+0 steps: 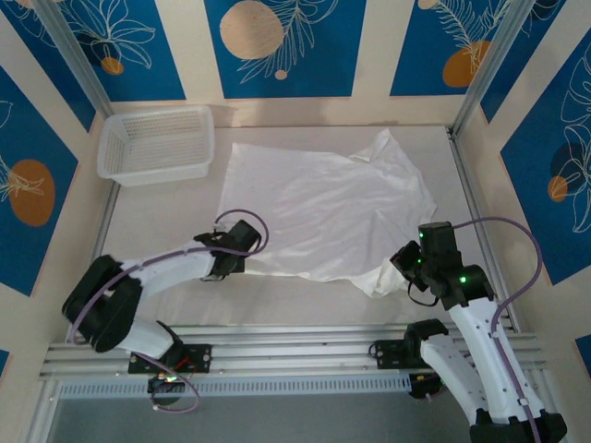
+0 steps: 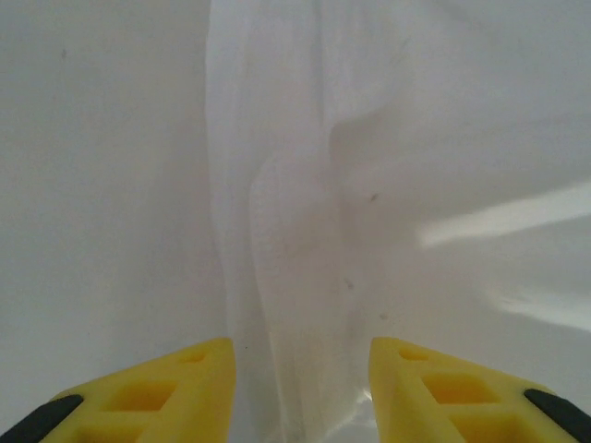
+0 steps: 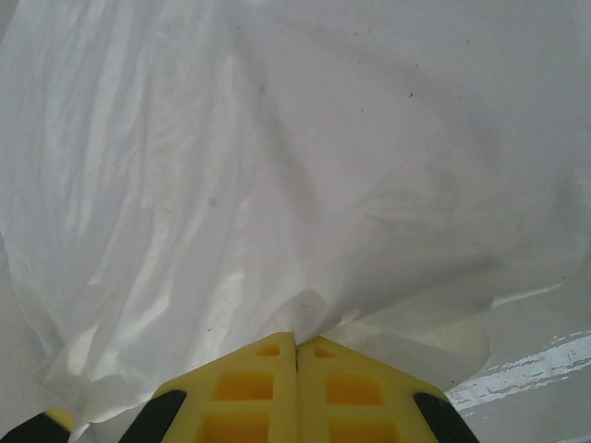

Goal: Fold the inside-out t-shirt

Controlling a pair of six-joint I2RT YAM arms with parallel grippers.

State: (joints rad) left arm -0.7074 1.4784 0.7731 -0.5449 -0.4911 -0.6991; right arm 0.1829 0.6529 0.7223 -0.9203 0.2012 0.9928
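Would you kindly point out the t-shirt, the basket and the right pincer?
t-shirt (image 1: 323, 212), top view, middle of the spread cloth.
basket (image 1: 164, 172), top view, near wall.
right pincer (image 3: 295, 341), right wrist view, between its shut fingertips.

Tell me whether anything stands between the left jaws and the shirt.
Nothing visible does. The left jaws stand open at the near-left edge of the shirt, a fold running between them. The basket sits apart, far left.

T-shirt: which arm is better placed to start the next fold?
Right. The right gripper is shut on the t-shirt at its near-right corner, so it could probably lift it now. The left gripper stands open at the near-left edge, without a grip.
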